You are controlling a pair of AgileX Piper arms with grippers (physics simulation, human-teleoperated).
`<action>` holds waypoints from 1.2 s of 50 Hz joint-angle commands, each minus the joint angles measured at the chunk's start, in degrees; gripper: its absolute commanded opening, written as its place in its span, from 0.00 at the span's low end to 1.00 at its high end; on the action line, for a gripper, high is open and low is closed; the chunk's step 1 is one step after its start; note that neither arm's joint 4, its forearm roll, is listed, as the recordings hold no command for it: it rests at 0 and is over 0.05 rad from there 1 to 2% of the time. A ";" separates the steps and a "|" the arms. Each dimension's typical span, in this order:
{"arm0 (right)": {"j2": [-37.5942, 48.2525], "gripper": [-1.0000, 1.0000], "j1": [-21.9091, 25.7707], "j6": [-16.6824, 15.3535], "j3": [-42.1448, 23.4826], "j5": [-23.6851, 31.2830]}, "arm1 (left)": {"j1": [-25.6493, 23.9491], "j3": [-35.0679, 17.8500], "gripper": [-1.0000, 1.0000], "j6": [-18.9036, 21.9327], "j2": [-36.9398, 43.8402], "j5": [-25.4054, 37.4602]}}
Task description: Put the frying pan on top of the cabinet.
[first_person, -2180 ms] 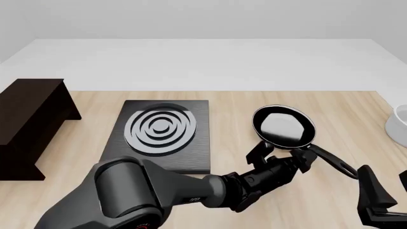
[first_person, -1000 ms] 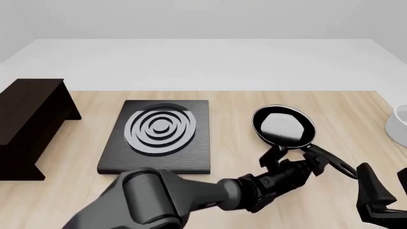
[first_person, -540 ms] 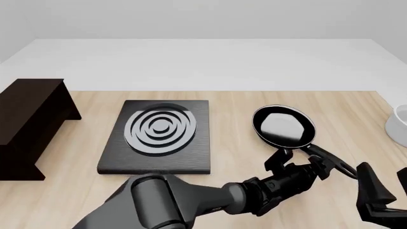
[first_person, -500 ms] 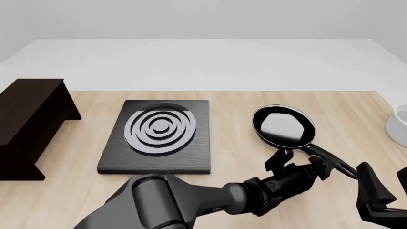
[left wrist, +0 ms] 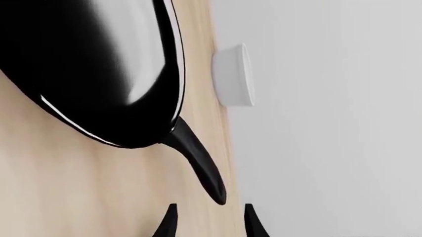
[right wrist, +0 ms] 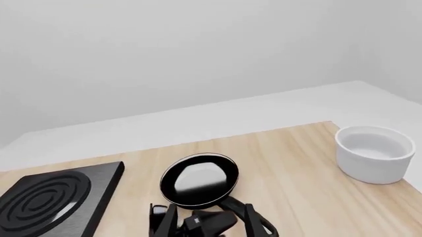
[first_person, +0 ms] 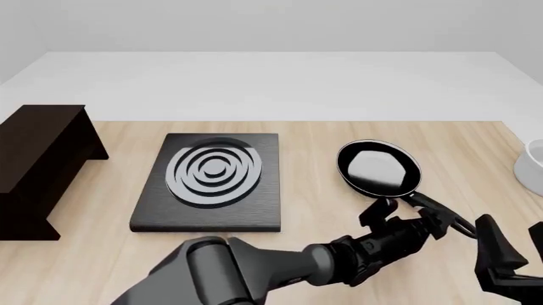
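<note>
The frying pan (first_person: 379, 167) rests upright on the wooden table, its long black handle (first_person: 441, 211) pointing toward the near right. My left gripper (first_person: 410, 214) is open beside that handle. In the left wrist view the two fingertips (left wrist: 170, 223) sit just short of the handle's end (left wrist: 209, 180), apart from it, with the pan (left wrist: 99, 64) beyond. My right gripper (first_person: 513, 254) is open and empty at the near right corner, close to the handle's end loop. The right wrist view shows the pan (right wrist: 199, 184). The dark cabinet (first_person: 42, 152) stands at the far left.
A flat black stove plate (first_person: 212, 181) with silver rings lies between the cabinet and the pan. A white bowl (first_person: 533, 166) sits at the table's right edge, also in the right wrist view as the bowl (right wrist: 372, 153).
My left gripper has slid to the right along the pan's handle toward its end, staying open. The pan and the right arm have not moved.
</note>
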 commanded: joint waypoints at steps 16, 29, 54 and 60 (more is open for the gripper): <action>1.76 1.00 -0.45 0.72 -0.04 -1.35 | -0.38 -5.17 1.00 -2.31 4.51 1.90; 2.49 1.00 -0.88 0.65 -0.04 -2.13 | -0.35 -7.95 1.00 -2.80 6.85 2.71; 2.84 1.00 -1.35 0.95 0.00 -2.43 | 0.87 -12.33 1.00 -3.49 9.48 4.66; 2.96 1.00 -1.32 0.98 -0.03 -2.40 | 1.34 -13.46 1.00 -3.61 10.19 5.00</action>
